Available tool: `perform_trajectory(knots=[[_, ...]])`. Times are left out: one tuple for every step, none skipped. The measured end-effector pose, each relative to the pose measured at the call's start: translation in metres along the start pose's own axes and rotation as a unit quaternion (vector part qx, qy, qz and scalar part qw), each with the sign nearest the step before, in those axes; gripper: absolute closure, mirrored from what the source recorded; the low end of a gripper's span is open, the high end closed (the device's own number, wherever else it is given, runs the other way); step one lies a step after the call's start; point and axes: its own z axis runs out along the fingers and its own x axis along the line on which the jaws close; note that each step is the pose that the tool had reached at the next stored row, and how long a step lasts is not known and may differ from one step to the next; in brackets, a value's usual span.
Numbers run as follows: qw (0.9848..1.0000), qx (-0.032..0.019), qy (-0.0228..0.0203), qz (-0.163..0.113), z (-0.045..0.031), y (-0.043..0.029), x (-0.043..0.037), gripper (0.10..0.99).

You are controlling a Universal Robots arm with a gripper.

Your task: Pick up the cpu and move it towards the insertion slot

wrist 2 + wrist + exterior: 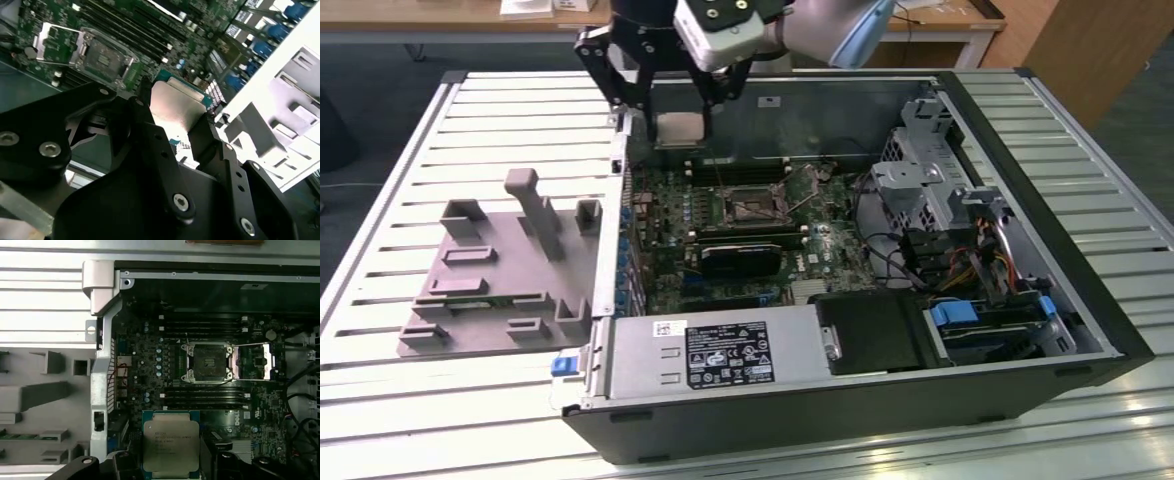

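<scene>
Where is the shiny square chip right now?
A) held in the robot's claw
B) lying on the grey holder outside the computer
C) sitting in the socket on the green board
A: the claw has the chip between its fingers, up above the board, while the socket is open with a dark, bare middle.
</scene>
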Motion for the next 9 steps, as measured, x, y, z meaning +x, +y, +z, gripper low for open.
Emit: perform_trajectory(knots=[[1.0000,0.0000,0.0001,0.000,0.0002,0.0001,-0.0045,0.545],[1.0000,0.0000,0.0001,0.000,0.0004,0.0002,-0.0090,0.545],[1.0000,0.0000,0.0002,0.000,0.0006,0.0002,-0.0135,0.545],[1.0000,0.0000,0.0002,0.000,0.0008,0.0003,-0.0179,0.545],[1.0000,0.0001,0.0003,0.000,0.0011,0.0004,-0.0226,0.545],[1.0000,0.0000,0.0003,0.000,0.0013,0.0004,-0.0272,0.545],[1.0000,0.0000,0.0003,0.000,0.0016,0.0005,-0.0312,0.545],[1.0000,0.0000,0.0004,0.000,0.0019,0.0006,-0.0357,0.545],[1.0000,0.0000,0.0004,0.000,0.0022,0.0006,-0.0397,0.545]])
